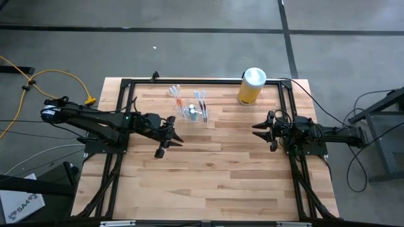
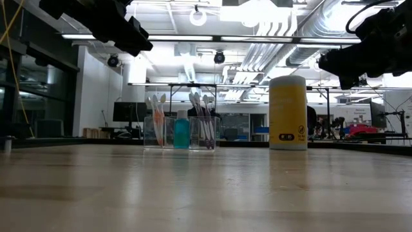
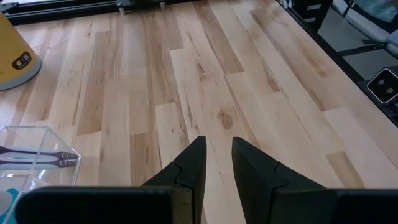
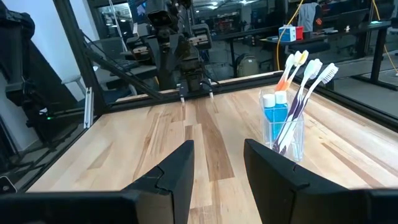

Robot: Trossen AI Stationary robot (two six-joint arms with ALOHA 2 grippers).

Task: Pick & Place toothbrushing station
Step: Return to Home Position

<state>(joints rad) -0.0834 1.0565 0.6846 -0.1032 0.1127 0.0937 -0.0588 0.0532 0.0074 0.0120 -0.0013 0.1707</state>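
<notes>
Both arms reach inward, raised, left gripper (image 3: 217, 143) narrowly parted, right gripper (image 4: 219, 146) wider apart, both empty.

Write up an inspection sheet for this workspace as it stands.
Surface: wooden table, no spills seen.
Job's things: clear organizer upright, holding toothbrushes and a blue bottle.
Clutter: yellow canister with white lid, upright, apart from the organizer.
End effectors: left end effector and right end effector both open, empty, raised off the table.
Cables: yellow cable on the floor beside the left arm; black cables by the right arm.
Surroundings: grey floor; ceiling lights.
</notes>
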